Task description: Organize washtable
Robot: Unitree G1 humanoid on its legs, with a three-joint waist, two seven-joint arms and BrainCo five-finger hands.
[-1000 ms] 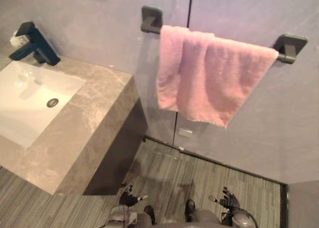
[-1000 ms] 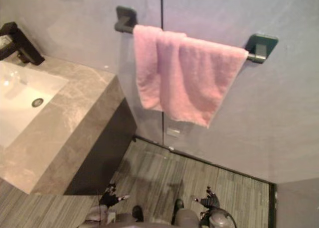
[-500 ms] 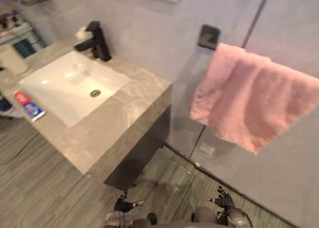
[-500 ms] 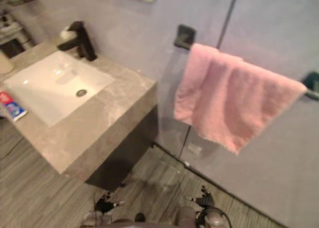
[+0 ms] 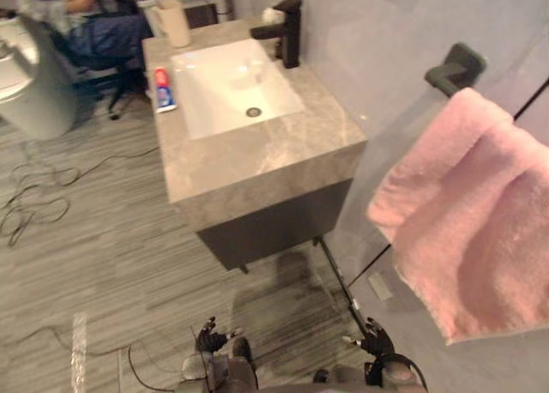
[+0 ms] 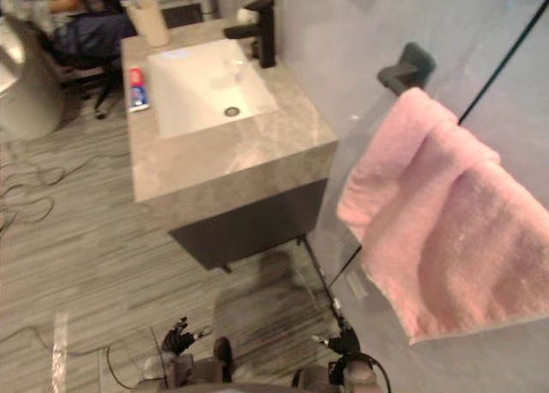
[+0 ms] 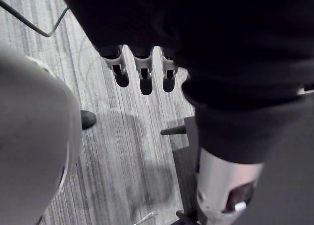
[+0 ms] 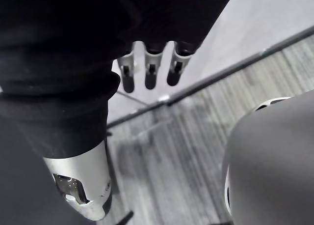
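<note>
Surveying grey marble bench | left robot hand and right robot hand hung slack-fingered, empty | next called for approaching red-blue toothpaste tube, bench's left edge.

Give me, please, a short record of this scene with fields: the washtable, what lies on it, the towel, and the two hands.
furniture: washtable with a grey stone top, a white sink and a black faucet
on the top: toothpaste tube lying flat beside the sink; cup upright at the far corner
wall: pink towel draped over a dark rail
left hand: low above the floor, fingers relaxed, holding nothing
right hand: low above the floor, fingers relaxed, holding nothing
background: person seated beyond the washtable
</note>
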